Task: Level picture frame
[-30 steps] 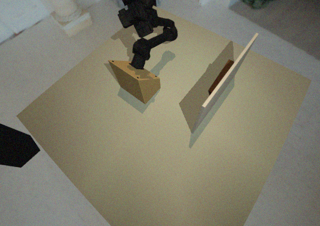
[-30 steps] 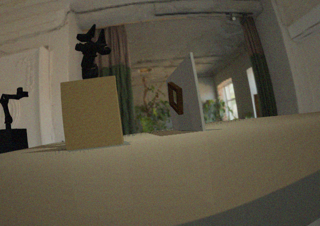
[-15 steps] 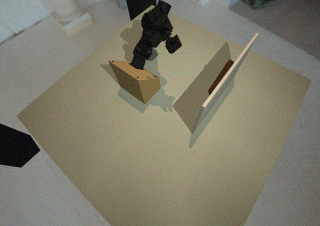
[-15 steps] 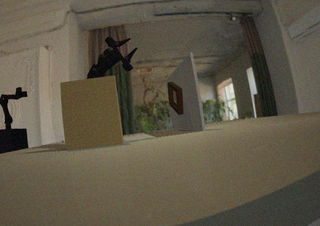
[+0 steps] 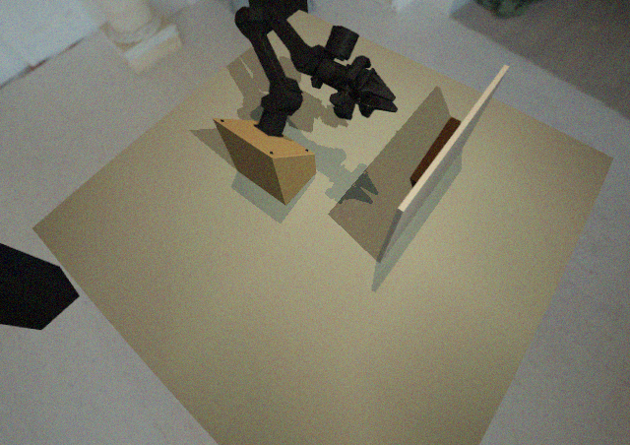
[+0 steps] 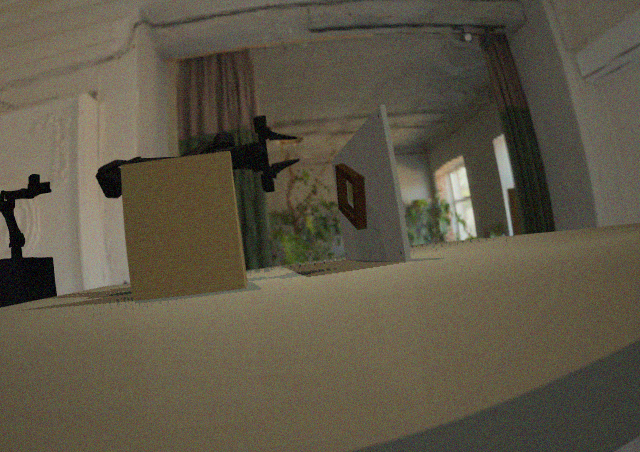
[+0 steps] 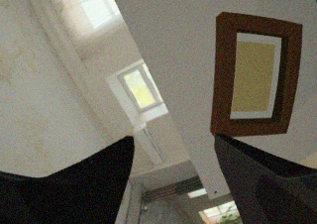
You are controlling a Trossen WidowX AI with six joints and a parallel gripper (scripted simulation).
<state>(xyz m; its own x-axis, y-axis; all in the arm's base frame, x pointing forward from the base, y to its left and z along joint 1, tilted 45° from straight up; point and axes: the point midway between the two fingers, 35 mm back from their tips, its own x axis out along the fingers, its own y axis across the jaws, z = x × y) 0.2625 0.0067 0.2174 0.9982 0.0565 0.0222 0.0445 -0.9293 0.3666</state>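
Note:
The brown picture frame (image 5: 435,150) (image 6: 360,207) (image 7: 224,75) hangs on the front of the upright grey wall panel (image 5: 454,140) (image 6: 381,189) (image 7: 183,51). It is clearly crooked: its edges are turned against the panel's edges, and in the exterior view its nearer side is the lower one. The screw and the notched strip are hidden. My gripper (image 5: 395,102) (image 6: 298,149) (image 7: 174,141) is open, with nothing between its fingers. It points toward the panel, in front of it, and a gap to the frame shows in the exterior view. In the wrist view the frame is above the right finger.
The arm stands on a tan wooden block (image 5: 249,165) (image 6: 180,225) in front of the panel. A black box (image 6: 25,280) with a small dark arm stands at the far left. A black shape (image 5: 35,295) lies at the left beyond the tan mat (image 5: 305,328).

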